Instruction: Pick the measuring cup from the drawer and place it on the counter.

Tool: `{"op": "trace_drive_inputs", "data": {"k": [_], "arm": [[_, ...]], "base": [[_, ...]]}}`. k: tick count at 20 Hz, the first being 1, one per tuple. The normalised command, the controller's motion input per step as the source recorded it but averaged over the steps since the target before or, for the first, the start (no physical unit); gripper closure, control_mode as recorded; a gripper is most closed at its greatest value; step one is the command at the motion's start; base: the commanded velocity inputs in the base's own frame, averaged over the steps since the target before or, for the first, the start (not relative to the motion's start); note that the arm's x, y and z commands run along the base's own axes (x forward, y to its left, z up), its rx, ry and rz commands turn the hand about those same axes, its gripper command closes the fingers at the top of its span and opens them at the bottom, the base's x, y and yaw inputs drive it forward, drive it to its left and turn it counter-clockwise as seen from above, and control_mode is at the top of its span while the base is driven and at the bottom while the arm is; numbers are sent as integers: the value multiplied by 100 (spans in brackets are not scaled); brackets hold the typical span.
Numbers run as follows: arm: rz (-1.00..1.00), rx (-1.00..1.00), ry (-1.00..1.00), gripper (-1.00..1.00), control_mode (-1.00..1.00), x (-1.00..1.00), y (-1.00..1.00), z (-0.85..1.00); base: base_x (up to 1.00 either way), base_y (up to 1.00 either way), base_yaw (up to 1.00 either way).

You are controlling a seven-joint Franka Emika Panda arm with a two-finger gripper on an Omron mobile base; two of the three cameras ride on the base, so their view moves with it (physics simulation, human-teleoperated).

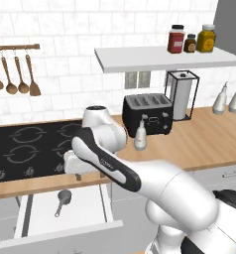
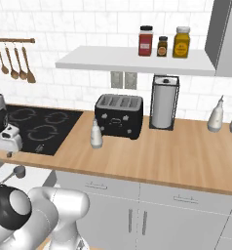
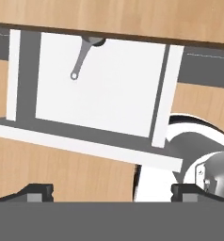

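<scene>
- Domestic kitchen, rendered.
- Long light-brown wood-grain counter (image 2: 176, 156); grey cabinet fronts with slim bar handles (image 2: 137, 219) below it.
- Black glass stovetop with ring burners (image 1: 26, 144) set into the counter's left end.
- Black four-slot toaster (image 2: 119, 116) and upright paper-towel roll in a black wire holder (image 2: 164, 102) near the counter's back edge.
- Brown wooden spoons (image 1: 13, 74) hang from a rail on the white tiled wall.
- White wall shelf (image 2: 137, 61) carries three spice jars (image 2: 163, 43).
- Wide shallow white drawer (image 1: 85, 218) stands open below the counter's front edge.
</scene>
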Motion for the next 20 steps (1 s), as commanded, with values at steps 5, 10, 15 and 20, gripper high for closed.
{"op": "trace_drive_inputs", "data": {"k": [5, 10, 15, 20], "arm": [[0, 0, 0, -100, -100, -5, 28, -36], [0, 0, 0, -100, -100, -1, 22, -34], [0, -3, -1, -100, -100, 2, 8, -22], [0, -2, 1, -100, -100, 0, 21, -27]], "base": [[0, 0, 0], [0, 0, 0], [0, 0, 0], [0, 0, 0]]}}
